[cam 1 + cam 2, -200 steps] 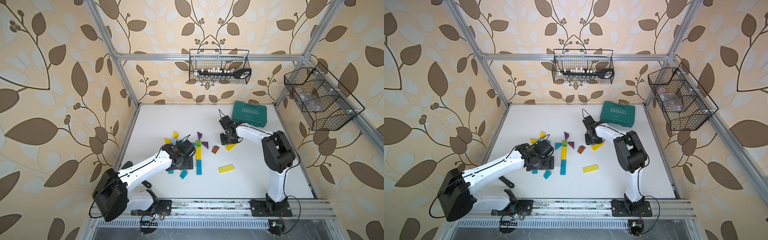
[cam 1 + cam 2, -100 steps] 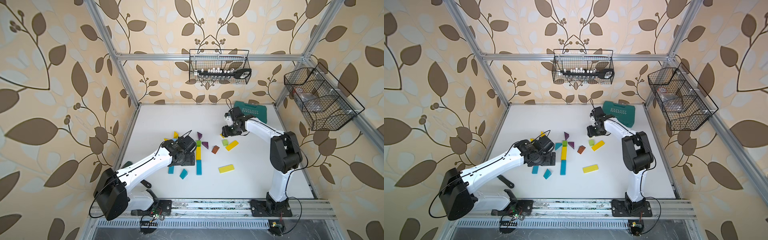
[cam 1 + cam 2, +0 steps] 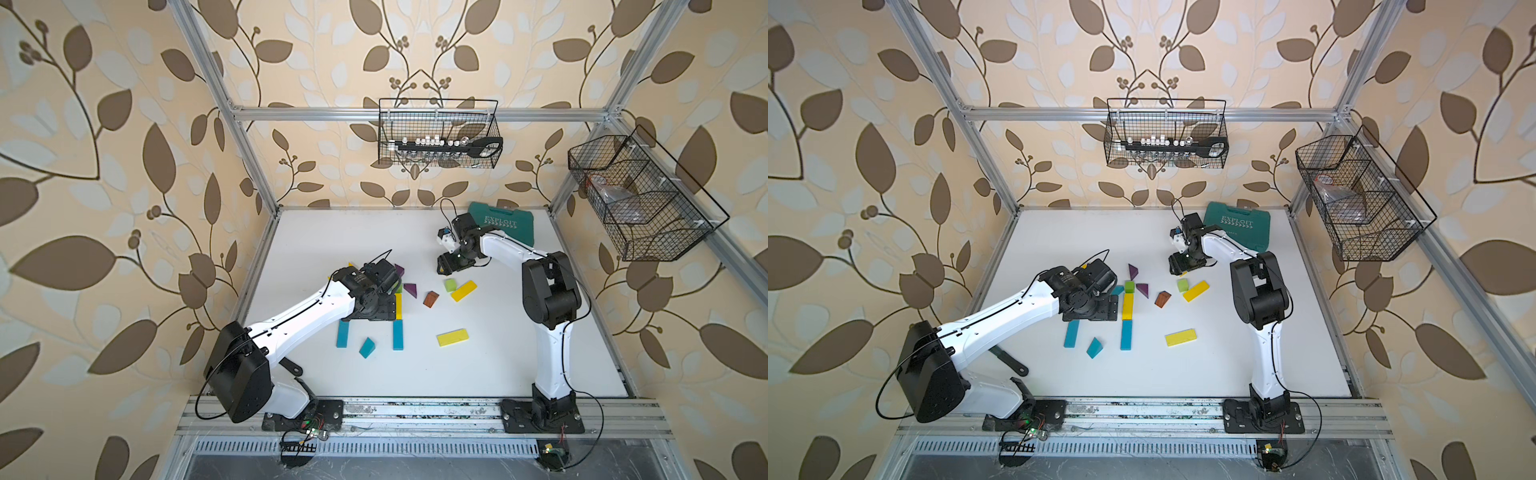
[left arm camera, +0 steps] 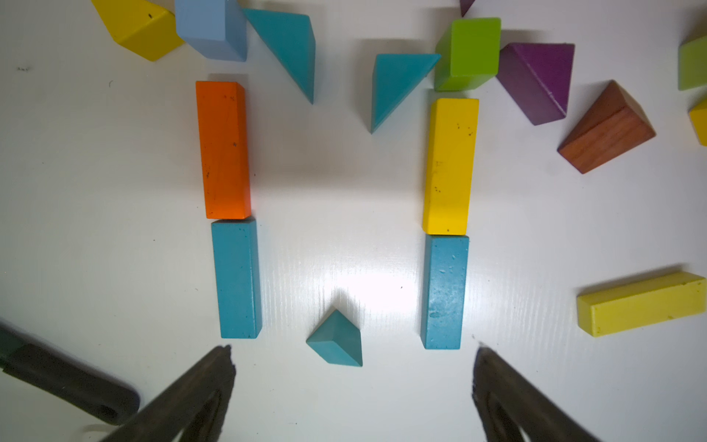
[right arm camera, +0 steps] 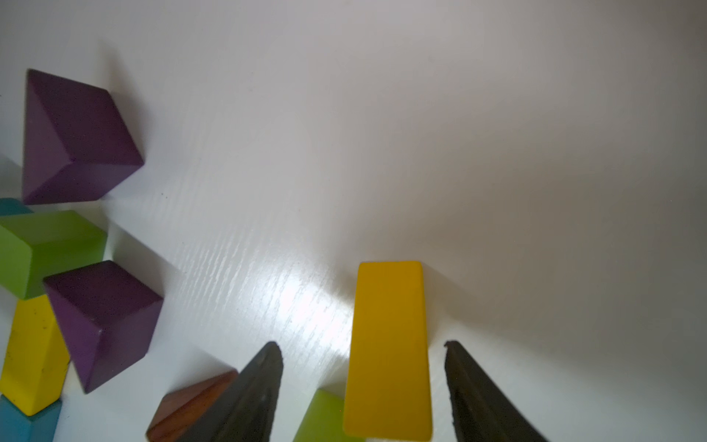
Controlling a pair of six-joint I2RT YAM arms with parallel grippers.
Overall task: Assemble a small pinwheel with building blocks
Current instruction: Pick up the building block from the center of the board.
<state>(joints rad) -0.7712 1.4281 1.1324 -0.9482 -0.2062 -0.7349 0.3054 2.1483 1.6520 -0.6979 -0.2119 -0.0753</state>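
Here the building blocks (image 3: 398, 306) lie scattered on the white table (image 3: 332, 241): matte bars, cubes and wedges, with two pairs of bars laid end to end. The left gripper (image 4: 352, 354) hangs spread wide above them. The right gripper (image 5: 362, 345) stands parted over a yellow bar (image 5: 388, 306), not touching it. A back wire basket (image 3: 438, 100) holds a black rail (image 3: 440, 146); a side basket (image 3: 648, 232) holds clear plastic (image 3: 611, 193).

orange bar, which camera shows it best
The left wrist view: the orange bar lies whole and unblocked there, end to end with a teal bar. In both top views the left arm hides it. The right wrist view misses it.
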